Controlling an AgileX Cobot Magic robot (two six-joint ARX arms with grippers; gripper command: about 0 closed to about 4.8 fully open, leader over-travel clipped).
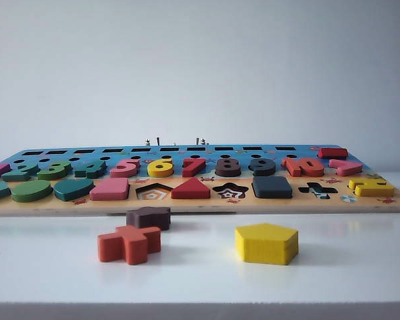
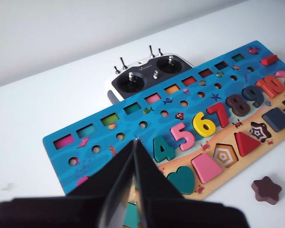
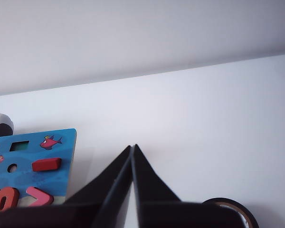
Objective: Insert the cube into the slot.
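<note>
The cube sits seated in the slot on the puzzle board, at three o'clock of the star cutout; left gripper hangs above the board, jaws clenched, empty; right gripper over the bare counter, jaws clenched, empty.

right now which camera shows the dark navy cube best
The exterior view: the cube faces the camera, sitting in the board's front row between the star cutout and the cross cutout. The left wrist view catches it smaller, near the picture's edge. The right wrist view misses it, showing only a board corner.
</note>
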